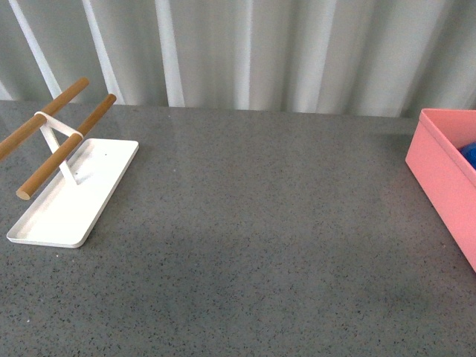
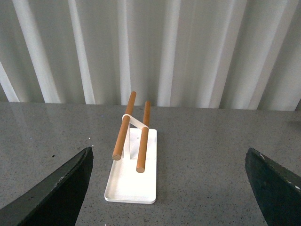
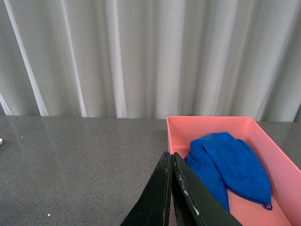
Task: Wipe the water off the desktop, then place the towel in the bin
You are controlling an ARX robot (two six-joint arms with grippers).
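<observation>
The towel lies crumpled inside the bin, its long axis running along the bin's length (hanging loop at the near end). The right gripper is clenched, empty. The left gripper is spread wide above the desktop.

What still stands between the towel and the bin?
Nothing: the towel already lies inside the bin. The right gripper, fingers together, is empty just outside the bin's near wall. The desktop shows no visible water.
</observation>
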